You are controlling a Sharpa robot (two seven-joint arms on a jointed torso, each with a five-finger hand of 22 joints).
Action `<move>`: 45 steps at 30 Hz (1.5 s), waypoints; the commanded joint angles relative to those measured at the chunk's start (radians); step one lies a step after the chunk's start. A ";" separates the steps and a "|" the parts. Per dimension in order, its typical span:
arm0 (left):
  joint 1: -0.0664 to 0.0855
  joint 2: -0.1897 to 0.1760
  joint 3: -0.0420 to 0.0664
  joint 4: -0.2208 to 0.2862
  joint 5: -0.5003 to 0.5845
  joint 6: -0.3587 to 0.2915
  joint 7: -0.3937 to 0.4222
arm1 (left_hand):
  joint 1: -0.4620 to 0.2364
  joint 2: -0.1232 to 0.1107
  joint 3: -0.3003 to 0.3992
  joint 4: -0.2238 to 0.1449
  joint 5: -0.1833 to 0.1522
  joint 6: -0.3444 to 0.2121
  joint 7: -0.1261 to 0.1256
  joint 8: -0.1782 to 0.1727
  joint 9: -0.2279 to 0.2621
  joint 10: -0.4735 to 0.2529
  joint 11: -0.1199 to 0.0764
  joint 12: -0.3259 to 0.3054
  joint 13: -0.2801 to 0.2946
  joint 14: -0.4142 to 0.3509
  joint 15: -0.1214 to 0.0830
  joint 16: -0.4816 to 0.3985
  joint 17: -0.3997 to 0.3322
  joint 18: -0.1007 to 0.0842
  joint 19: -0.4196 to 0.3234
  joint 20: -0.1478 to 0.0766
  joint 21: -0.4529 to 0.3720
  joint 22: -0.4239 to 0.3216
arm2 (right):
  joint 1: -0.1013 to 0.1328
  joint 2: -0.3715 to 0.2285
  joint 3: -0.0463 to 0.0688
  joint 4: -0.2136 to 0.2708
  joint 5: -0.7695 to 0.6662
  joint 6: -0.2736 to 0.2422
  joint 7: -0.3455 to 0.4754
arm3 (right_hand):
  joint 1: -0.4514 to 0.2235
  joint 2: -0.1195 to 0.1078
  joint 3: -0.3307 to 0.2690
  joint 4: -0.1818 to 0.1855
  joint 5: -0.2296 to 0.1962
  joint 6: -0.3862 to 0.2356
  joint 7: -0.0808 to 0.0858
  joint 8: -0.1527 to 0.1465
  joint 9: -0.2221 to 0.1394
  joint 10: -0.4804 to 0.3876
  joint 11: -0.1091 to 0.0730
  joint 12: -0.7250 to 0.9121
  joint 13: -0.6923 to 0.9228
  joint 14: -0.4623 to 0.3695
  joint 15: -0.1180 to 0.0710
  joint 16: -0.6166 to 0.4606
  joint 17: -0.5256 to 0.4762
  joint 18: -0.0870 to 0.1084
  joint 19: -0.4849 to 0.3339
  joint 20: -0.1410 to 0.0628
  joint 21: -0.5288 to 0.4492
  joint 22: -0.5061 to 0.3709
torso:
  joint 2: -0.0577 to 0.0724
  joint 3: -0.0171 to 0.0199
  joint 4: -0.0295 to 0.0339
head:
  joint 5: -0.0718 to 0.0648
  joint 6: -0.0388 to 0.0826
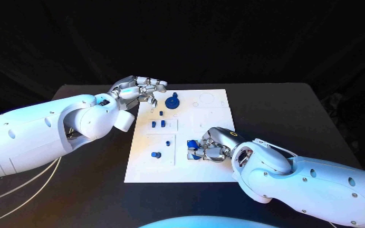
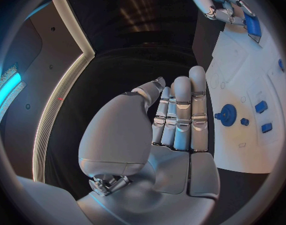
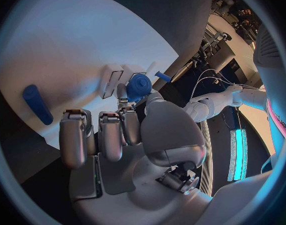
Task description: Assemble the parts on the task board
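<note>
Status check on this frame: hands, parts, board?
Left hand open, at board's far left corner. Right hand grips a blue part over the task board. Nothing blocking.

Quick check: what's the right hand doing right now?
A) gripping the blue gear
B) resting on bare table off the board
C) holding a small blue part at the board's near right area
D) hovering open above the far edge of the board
C: the right silver hand is down on the white task board at its near right area, fingers closed on a small round blue part; the blue toothed gear lies untouched at the far end.
</note>
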 commanded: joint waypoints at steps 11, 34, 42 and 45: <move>0.001 -0.001 0.000 0.002 0.002 0.021 0.001 | -0.005 0.006 -0.006 0.000 0.001 -0.008 0.000 0.006 0.002 -0.007 0.002 0.005 0.001 -0.009 0.000 -0.005 -0.001 0.013 -0.001 0.006 -0.003 -0.001 | -0.003 -0.002 -0.002 0.018 -0.061 0.009 -0.023 | -0.121 0.006 -0.112 0.001 -0.216 0.023 -0.028 0.010 0.019 0.008 0.003 0.002 0.113 0.089 -0.011 0.007 0.188 -0.013 0.066 -0.010 0.008 0.171 | -0.001 0.0003 -0.0014 | 0.002 0.000; 0.001 -0.005 -0.001 0.003 0.002 0.022 0.000 | -0.006 0.007 -0.007 0.001 0.001 -0.010 0.000 0.007 0.002 -0.008 0.002 0.007 0.001 -0.011 0.000 -0.005 -0.002 0.013 -0.001 0.006 -0.005 -0.002 | -0.006 -0.069 -0.002 0.078 -0.090 0.038 -0.010 | -0.013 0.041 -0.141 -0.026 -0.154 0.018 -0.032 0.026 0.038 0.018 -0.001 0.009 0.130 0.090 -0.013 0.011 0.194 -0.014 0.069 -0.012 0.012 0.178 | -0.001 -0.0003 0.0004 | 0.004 -0.001; 0.001 -0.005 -0.001 0.003 0.002 0.021 -0.001 | -0.007 0.008 -0.008 0.002 0.001 -0.010 0.001 0.007 0.002 -0.009 0.003 0.007 0.001 -0.011 0.000 -0.005 -0.003 0.013 -0.001 0.007 -0.006 -0.003 | -0.006 -0.067 -0.002 0.068 -0.093 0.048 -0.018 | 0.011 0.050 -0.145 -0.017 -0.078 0.020 -0.034 0.029 0.042 0.024 -0.003 0.016 0.137 0.092 -0.015 0.016 0.201 -0.016 0.071 -0.013 0.019 0.185 | 0.000 -0.0002 0.0007 | 0.009 -0.002; 0.001 -0.006 -0.002 0.004 0.002 0.022 -0.002 | -0.008 0.009 -0.008 0.003 0.001 -0.010 0.001 0.008 0.002 -0.009 0.003 0.008 0.001 -0.012 0.000 -0.005 -0.003 0.013 -0.001 0.007 -0.007 -0.003 | -0.006 -0.065 -0.002 0.064 -0.093 0.047 -0.022 | 0.015 0.061 -0.143 -0.013 -0.074 0.021 -0.035 0.030 0.043 0.025 -0.004 0.018 0.139 0.092 -0.015 0.018 0.203 -0.017 0.072 -0.014 0.022 0.187 | 0.000 -0.0009 0.0001 | 0.010 -0.003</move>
